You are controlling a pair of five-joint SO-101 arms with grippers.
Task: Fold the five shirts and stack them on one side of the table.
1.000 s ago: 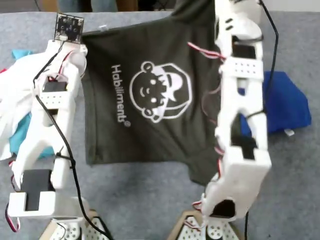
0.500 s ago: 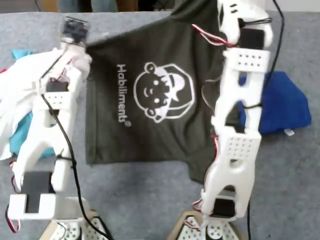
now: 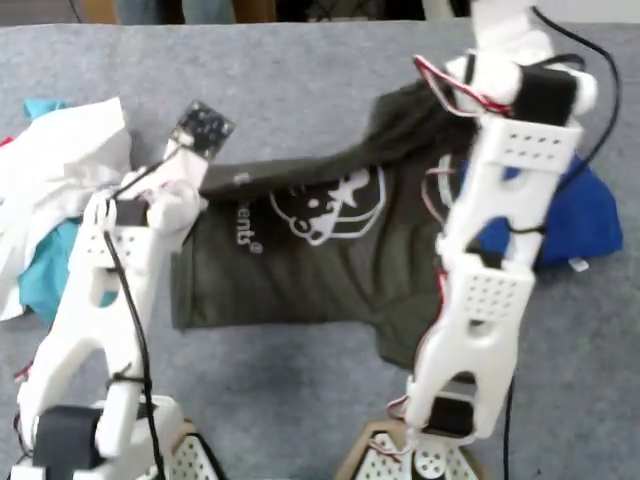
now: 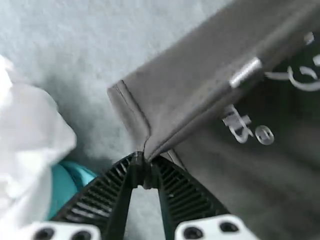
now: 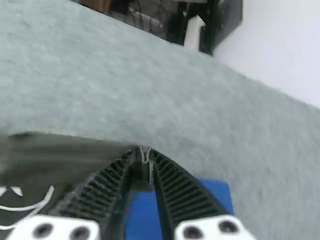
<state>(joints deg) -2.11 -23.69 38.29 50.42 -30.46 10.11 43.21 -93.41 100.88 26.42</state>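
Pinching dark grey printed cotton T-shirt (image 3: 300, 275) on grey felt counter (image 3: 300, 80), left end effector (image 4: 143, 176) clamped on one corner, right end effector (image 5: 144, 165) closed on another, held edge raised over the print, blue fabric shirt (image 3: 590, 220) under right arm, white and teal clothes heap (image 3: 50, 190) beside left arm

Dark shirt (image 3: 290, 270) at centre: soft matt cloth, stitched hem, flat white print. Bench (image 3: 300, 80): grey felt-like covering, fuzzy and matt. Left arm (image 3: 100, 290) at lower left and right arm (image 3: 500, 250) at right: hard white plastic with a faint sheen. Jaws in both wrist views: black plastic, ribbed, matt. White cloth (image 3: 60, 170) at upper left — thin, crumpled. Teal cloth (image 3: 45, 280) at left edge — smooth. Blue cloth (image 3: 590, 220) at right edge, matt.
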